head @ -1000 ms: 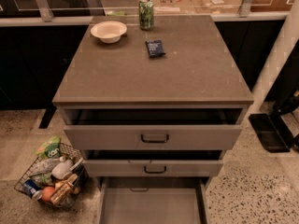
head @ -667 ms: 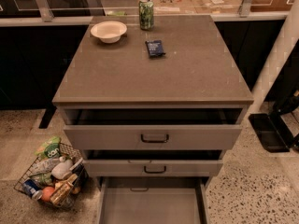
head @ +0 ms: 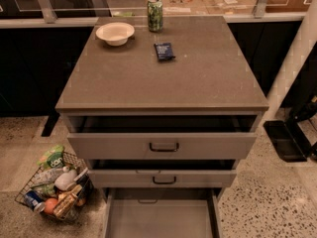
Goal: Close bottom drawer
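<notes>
Three drawers stand open on the grey desk [head: 198,83]; the bottom drawer [head: 161,218] is pulled out farthest.
It sits under the middle drawer [head: 198,178], grey inside exposed, front cut off by the view's lower edge. A bowl [head: 115,32], a green can [head: 155,14] and a dark packet [head: 164,51] rest on top. My jaws are out of view; I cannot tell their state.

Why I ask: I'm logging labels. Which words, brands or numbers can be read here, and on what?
No text reads clearly.
Can: print too blurred to read.
Packet: print too blurred to read.
Green bag: white letters, too blurred to read.
Box labels: too small to read.
Bottom drawer: open, no text visible.
Pincer: out of view.
</notes>
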{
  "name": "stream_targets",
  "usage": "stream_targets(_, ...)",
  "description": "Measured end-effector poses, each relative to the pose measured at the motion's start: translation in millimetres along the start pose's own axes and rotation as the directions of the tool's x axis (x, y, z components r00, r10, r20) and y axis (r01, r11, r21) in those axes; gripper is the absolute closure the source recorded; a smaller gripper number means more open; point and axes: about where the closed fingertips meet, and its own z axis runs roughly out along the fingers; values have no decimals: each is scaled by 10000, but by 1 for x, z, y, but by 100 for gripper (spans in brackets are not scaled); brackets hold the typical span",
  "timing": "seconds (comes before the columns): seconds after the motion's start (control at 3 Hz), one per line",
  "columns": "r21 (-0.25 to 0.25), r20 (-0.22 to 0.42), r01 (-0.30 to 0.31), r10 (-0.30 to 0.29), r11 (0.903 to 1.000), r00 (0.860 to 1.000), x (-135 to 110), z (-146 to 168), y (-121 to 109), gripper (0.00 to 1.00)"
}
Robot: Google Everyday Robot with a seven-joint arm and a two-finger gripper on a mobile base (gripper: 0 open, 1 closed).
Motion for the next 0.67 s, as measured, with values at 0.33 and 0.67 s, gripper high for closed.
stream_targets(0.33,-113,-525,224,-229,9997,9984,-5,19,3,0)
stream_targets(0.67,-192,-632,258,-269,9995,9976,-3,21,6,18)
